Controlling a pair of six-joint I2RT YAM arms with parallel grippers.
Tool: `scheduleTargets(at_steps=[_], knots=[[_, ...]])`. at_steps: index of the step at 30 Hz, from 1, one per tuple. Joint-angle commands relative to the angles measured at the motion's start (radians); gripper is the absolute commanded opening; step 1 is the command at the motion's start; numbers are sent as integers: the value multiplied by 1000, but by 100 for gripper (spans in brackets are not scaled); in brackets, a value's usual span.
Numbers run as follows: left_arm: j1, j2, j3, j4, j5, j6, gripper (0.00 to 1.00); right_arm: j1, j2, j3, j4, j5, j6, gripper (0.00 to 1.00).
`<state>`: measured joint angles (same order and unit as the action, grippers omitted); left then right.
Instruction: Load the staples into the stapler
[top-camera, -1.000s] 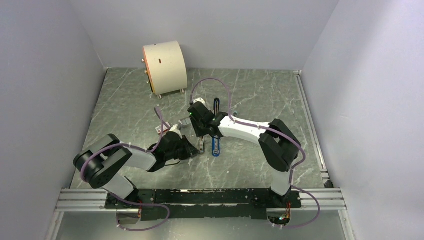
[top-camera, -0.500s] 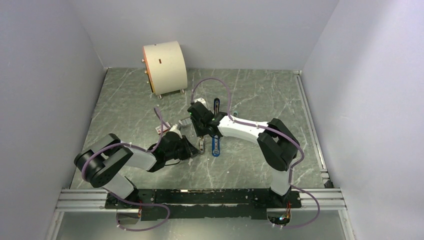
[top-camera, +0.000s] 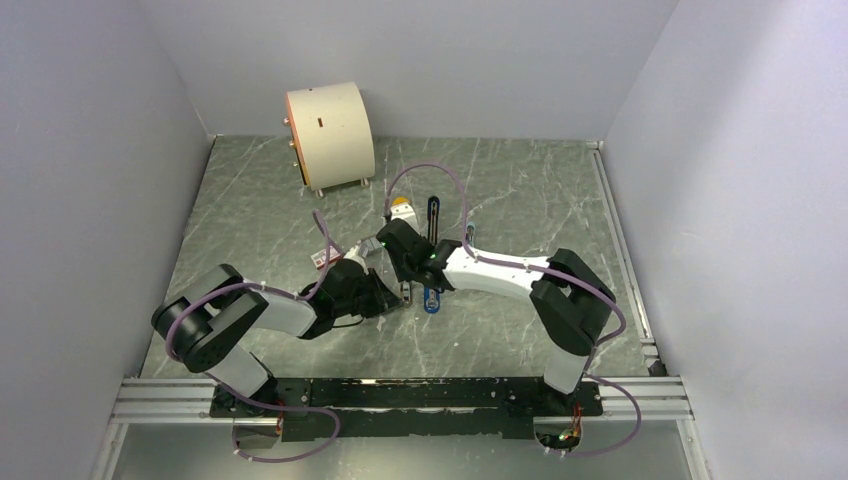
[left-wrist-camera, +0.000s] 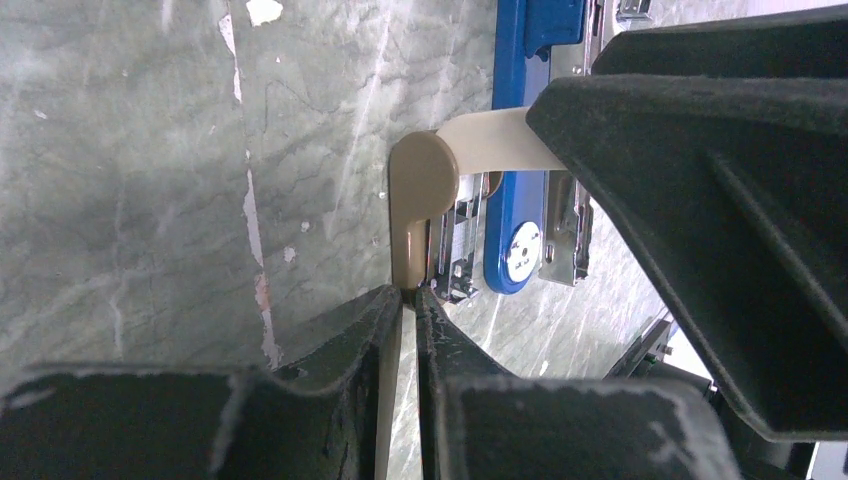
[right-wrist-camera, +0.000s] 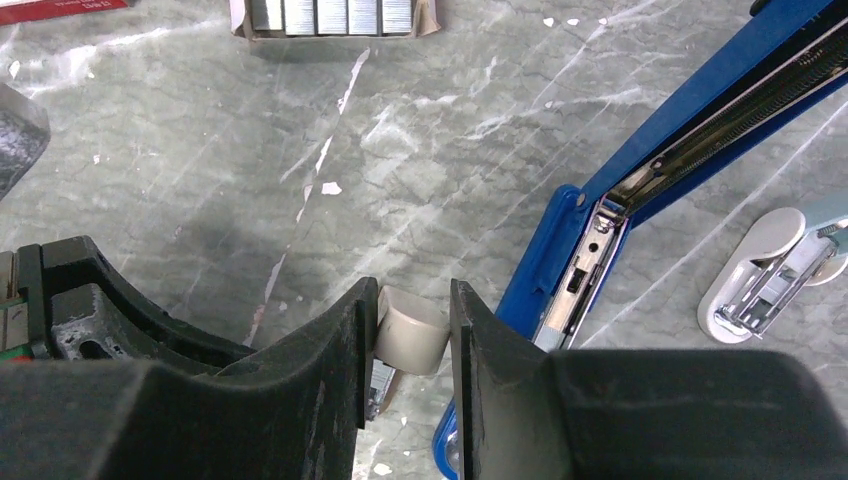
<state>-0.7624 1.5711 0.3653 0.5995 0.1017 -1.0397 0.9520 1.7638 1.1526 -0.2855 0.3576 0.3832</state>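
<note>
Evidently both grippers hold one beige stapler (right-wrist-camera: 410, 335): the left gripper (left-wrist-camera: 408, 297) is pinched tight on its thin end, and the right gripper (right-wrist-camera: 411, 300) is clamped across its rounded body. Just right of the right gripper's fingers lies another stapler (right-wrist-camera: 700, 100), hinged open with its metal channel showing. The staples (right-wrist-camera: 330, 14) sit in rows well ahead of those fingers.

Pale lilac-grey flat walls (top-camera: 100, 200) on L, back & R, boxing in the work area. Floor = grey-green marbled tabletop w/ white veins (top-camera: 520, 190); wrist views show white chips & scuffs on it. Silver aluminium rail frame (top-camera: 160, 400) along near edge, thinner silver rail (top-camera: 620, 240) down R side. Cream half-round drum w/ orange rim (top-camera: 330, 135) stands back L. Light even, diffuse; shadows soft.
</note>
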Motion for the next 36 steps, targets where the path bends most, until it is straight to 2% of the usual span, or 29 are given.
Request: scheduleTargets(at_steps=[1, 22, 30, 36], knots=[[1, 66, 1, -154, -58, 46, 17, 30, -26, -29, -15, 32, 22, 29], [1, 73, 10, -183, -71, 53, 17, 102, -39, -74, -23, 186, 78, 28], [0, 76, 12, -182, -76, 55, 17, 154, -21, -81, -38, 293, 106, 27], [1, 76, 14, -187, -82, 56, 17, 172, -20, -100, -35, 305, 126, 27]])
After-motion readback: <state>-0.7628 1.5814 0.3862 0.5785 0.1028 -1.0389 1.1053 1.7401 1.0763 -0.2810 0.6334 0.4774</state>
